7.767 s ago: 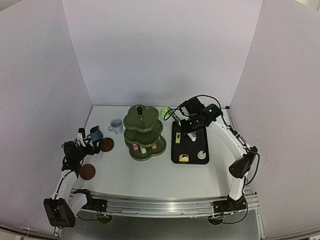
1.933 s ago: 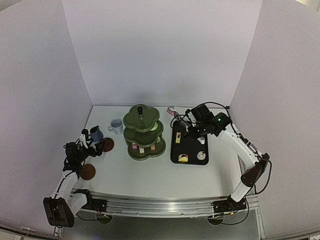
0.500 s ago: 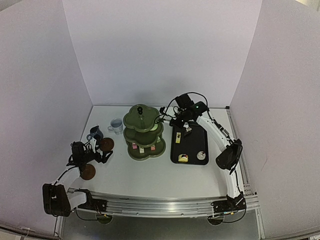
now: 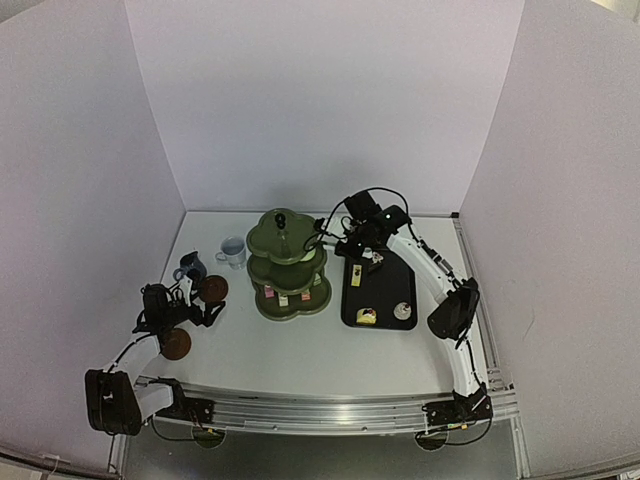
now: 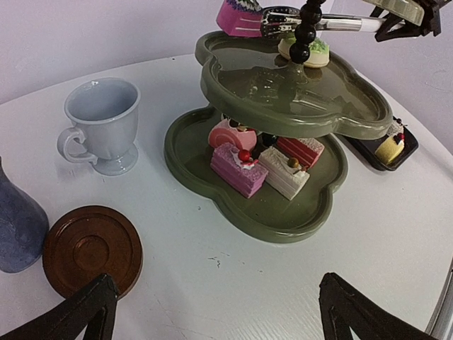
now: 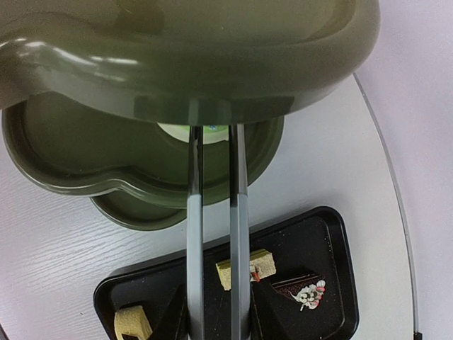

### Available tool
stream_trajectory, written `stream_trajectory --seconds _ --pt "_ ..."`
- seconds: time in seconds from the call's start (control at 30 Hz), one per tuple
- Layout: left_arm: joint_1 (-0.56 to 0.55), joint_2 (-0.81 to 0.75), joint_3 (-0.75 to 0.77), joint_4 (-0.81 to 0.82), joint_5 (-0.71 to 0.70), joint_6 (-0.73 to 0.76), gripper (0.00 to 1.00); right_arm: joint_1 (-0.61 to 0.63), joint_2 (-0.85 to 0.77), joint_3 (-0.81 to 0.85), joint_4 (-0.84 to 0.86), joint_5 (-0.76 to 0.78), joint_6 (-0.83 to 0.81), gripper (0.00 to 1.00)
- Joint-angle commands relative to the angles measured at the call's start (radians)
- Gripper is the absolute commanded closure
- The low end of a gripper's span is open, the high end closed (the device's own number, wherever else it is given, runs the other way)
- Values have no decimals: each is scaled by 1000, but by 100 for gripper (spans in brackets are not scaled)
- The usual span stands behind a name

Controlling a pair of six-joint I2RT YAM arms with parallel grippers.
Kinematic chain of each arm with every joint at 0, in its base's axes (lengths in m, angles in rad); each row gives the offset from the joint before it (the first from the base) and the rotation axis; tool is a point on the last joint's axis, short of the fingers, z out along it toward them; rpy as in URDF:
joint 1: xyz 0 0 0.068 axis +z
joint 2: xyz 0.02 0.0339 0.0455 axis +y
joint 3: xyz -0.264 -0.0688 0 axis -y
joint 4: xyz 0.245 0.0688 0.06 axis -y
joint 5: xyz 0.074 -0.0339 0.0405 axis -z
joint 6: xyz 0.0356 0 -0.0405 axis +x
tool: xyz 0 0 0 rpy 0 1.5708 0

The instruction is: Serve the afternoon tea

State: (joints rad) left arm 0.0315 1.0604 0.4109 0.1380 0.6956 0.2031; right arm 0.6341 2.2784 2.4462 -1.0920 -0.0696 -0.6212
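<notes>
- The pink cake [image 5: 239, 17] looks small, light and soft-iced, so it could easily squash or slip. It is best pinched gently, low on its flat sides.
- It appears nipped in the tips of the tongs [image 5: 318, 23], between the upper two tiers of the stand [image 5: 311, 117], toward its back edge.
- The right gripper [image 4: 348, 243] is clamped on the tongs. The left gripper [image 5: 216, 283] hangs wide and empty at the stand's 8 o'clock.
- The glossy tiers look slick, with little headroom between them. The table [image 4: 300, 345] is smooth, and the tray [image 4: 385, 290] lies at 3 o'clock.
</notes>
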Motion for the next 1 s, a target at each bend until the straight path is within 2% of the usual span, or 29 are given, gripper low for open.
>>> stream_trajectory --seconds 0.0,0.67,0.97 --pt "-4 -19 -8 5 -7 8 1 12 2 44 20 9 -13 84" --pt "-3 -29 -23 8 -10 8 1 18 -40 11 19 46 -78 77" --pt "-3 -26 -23 11 -7 9 1 18 -40 14 20 59 -81 70"
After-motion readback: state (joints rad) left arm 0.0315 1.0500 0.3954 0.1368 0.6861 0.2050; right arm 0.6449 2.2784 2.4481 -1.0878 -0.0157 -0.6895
